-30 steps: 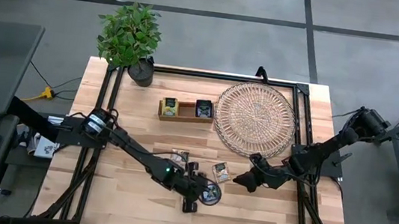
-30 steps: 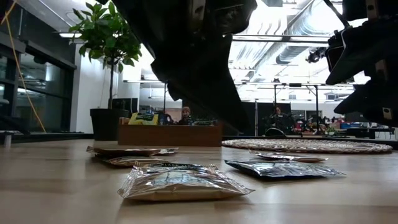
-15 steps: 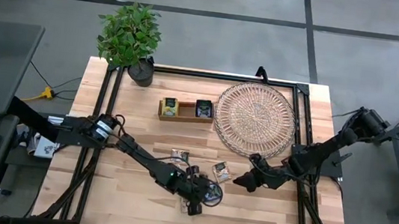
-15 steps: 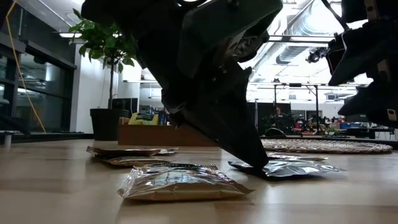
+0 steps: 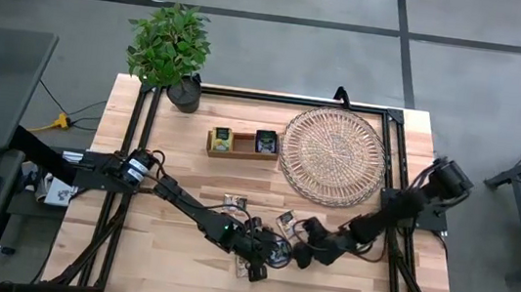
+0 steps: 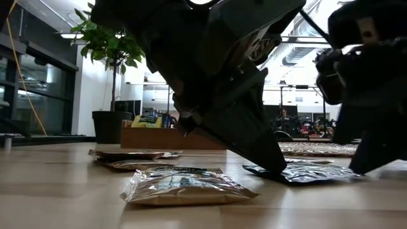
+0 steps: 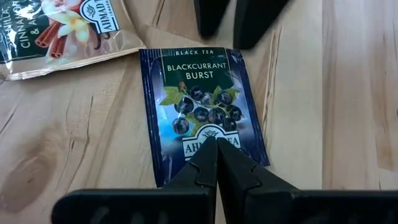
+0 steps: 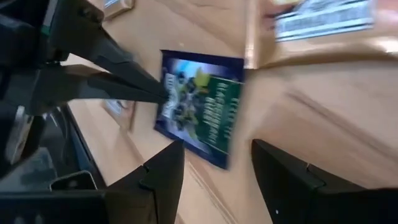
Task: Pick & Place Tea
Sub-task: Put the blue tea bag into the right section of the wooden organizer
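A dark navy tea sachet (image 7: 199,93) lies flat on the wooden table, right of the table's middle and toward its near edge. My left gripper (image 7: 216,144) is shut, its tips on this sachet. My right gripper (image 8: 214,171) stands open just beyond the sachet's other end, its fingers (image 7: 208,18) pointing at it. A beige tea sachet (image 7: 59,37) lies beside the navy one. More sachets (image 5: 234,204) lie left of them, and one silvery sachet (image 6: 184,186) lies nearest the low camera. My left gripper presses its shut fingertips down on the navy sachet's face, near the logo end (image 7: 214,134). The fingers slant down from the table's left. The sachet lies flat on the table under them (image 6: 299,173).
A narrow wooden box (image 5: 241,143) with sachets in it stands at the far middle, next to the round wicker tray (image 5: 333,154). A potted plant (image 5: 168,52) stands at the far left corner. Bare wood (image 5: 159,257) lies near the front edge.
My left gripper has come down, rolling a little, until its shut tips rest on the navy sachet. My right gripper, open all along, has moved down and toward the table's left, up to the same sachet.
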